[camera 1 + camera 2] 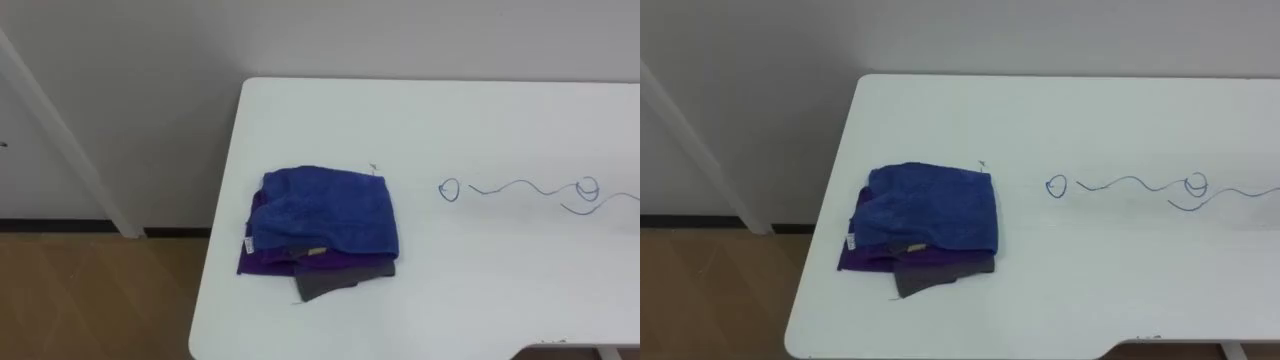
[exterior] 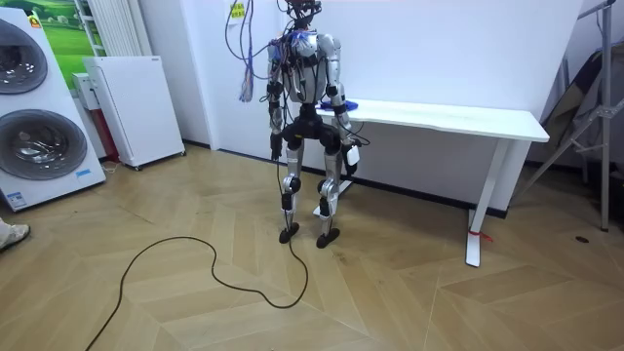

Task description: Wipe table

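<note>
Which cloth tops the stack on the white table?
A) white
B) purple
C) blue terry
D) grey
C: the blue terry cloth lies on top, with the purple cloth and the grey cloth showing beneath it on the white table.

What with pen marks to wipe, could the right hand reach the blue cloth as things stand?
Probably yes: the blue cloth lies bare atop the pile near the table's left end. The right hand hangs low beside the table and must lift first.

Eye views look down closely at the table (image 1: 480, 290); distant room view shares it.
</note>
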`<state>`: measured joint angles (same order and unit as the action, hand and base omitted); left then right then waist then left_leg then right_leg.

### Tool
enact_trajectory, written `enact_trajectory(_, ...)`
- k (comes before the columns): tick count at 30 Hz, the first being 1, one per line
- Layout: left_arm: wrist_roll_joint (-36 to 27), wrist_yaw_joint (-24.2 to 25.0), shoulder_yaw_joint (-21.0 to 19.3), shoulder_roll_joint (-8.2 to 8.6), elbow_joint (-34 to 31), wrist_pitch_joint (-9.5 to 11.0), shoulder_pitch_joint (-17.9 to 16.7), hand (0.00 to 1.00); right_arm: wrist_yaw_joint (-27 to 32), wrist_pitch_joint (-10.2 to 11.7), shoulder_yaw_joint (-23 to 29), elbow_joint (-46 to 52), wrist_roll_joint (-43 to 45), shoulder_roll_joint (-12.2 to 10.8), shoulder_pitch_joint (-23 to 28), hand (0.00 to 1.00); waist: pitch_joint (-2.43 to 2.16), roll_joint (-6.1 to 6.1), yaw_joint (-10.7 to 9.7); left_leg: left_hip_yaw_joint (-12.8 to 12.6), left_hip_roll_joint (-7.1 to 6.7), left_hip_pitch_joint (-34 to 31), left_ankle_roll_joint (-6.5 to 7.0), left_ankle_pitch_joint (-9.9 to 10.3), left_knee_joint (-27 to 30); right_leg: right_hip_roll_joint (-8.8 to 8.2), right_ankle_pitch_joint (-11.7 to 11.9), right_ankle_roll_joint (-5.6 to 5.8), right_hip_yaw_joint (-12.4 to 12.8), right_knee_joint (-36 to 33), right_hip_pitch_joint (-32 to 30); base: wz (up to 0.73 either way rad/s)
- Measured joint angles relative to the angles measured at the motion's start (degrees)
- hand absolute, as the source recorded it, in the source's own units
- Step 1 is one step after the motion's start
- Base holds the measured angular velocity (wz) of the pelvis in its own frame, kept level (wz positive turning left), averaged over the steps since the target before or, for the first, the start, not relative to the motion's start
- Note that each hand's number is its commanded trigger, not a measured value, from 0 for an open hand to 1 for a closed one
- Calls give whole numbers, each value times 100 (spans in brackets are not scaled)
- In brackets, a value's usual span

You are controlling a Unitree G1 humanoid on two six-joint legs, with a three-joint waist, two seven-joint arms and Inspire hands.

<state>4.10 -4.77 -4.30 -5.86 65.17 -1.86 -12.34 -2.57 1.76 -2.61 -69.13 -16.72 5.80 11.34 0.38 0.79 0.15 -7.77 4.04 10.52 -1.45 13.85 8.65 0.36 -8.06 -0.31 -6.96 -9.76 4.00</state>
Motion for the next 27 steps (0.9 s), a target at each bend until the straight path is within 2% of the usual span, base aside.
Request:
enact_trajectory(13, 39, -6, -9, -3, 1, 10, 7, 0, -13, 0, 5, -18, -3, 1, -2, 0, -5, 10, 5, 2, 0, 4, 0, 0, -2, -3, 0, 0, -13, 2, -2, 0)
enact_trajectory(16, -13, 1, -9, -2, 22, 10, 6, 0, 7, -3, 7, -76, -148, 0, -2, 0, -4, 11, 13, -11, 0, 28, 0, 0, -1, -2, 0, 0, 5, 7, -11, 0)
enact_trajectory(19, -24, 1, -7, -2, 21, -16, -17, 0, 144, -61, 6, -98, -700, 1, 15, 0, -7, 24, 20, -29, 2, 25, 0, 1, -3, 7, 0, 0, 35, 7, -19, -1)
enact_trajectory(22, -5, 0, -58, -2, 21, -41, -83, 0, 323, -113, 438, -218, -966, 4, 51, 0, -18, 31, -46, -22, 2, 19, 0, 2, 4, 4, -1, 0, 32, -22, 2, 0)
enact_trajectory(27, -6, -18, -805, -52, 17, -153, -304, 0, 758, -222, 1585, -307, -1256, 125, 123, 0, -15, -14, -301, -15, 8, 148, 0, 2, 1, 7, -39, -4, 36, -5, 107, 1)
